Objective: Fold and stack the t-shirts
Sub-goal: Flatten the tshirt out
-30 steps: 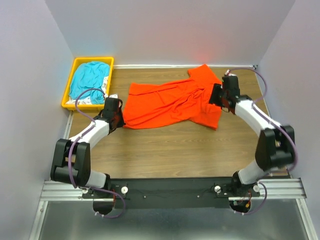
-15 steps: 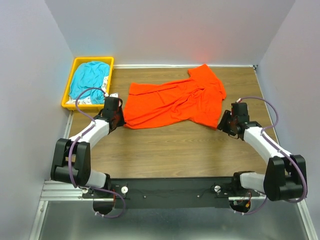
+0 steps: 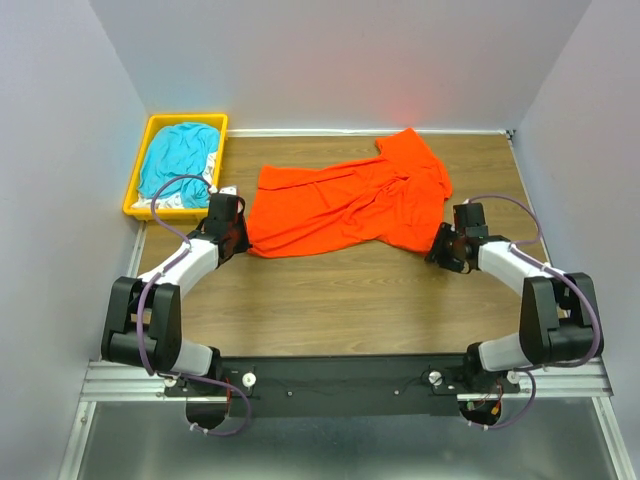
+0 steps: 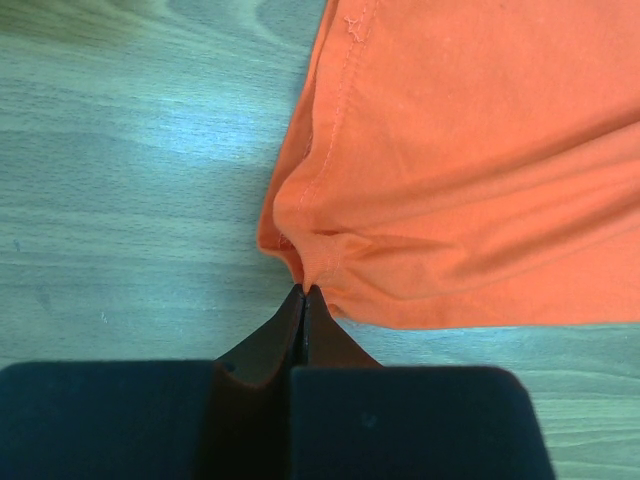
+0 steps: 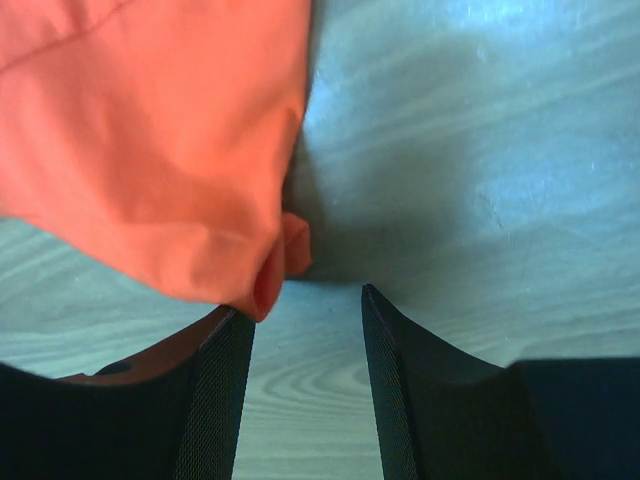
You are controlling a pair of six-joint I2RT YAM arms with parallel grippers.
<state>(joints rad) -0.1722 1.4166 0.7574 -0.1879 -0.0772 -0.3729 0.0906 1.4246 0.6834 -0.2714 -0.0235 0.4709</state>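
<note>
Both claws point(image 4: 304, 291) point(image 5: 300, 300) low at t-shirt point(image 3: 340, 205) corners

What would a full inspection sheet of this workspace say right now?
Surface: wooden table, no spills seen.
Job's things: orange t-shirt spread loosely, creased, not folded; teal t-shirt and white fabric bunched in the yellow bin.
Clutter: nothing seen.
Grippers: left gripper shut on the orange t-shirt's hem corner; right gripper open, low at the shirt's opposite corner, one finger at the cloth's edge.
Cables: purple cables loop along both arms; the left one arches beside the bin.
Surroundings: plain grey walls; metal rail at the near edge.
</note>
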